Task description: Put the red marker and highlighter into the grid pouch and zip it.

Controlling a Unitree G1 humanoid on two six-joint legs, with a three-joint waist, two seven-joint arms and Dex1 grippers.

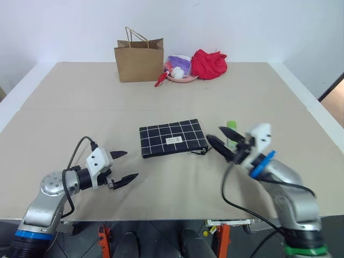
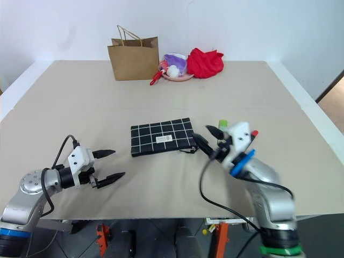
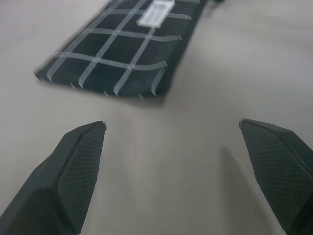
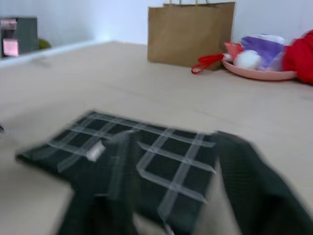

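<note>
The beige table (image 1: 80, 102) carries the grid pouch (image 1: 172, 137), highlighter (image 1: 231, 129), red marker (image 2: 254, 133), paper bag (image 1: 139, 59), pink plate (image 1: 181, 78) and red cloth (image 1: 209, 63).

Bright, even light falls from above; shadows on the table (image 1: 161, 97) are soft and faint, without glare. The right gripper (image 1: 226, 144) is smeared by motion blur. In the wrist views the pouch (image 3: 122, 49) looks soft, unfocused.
</note>
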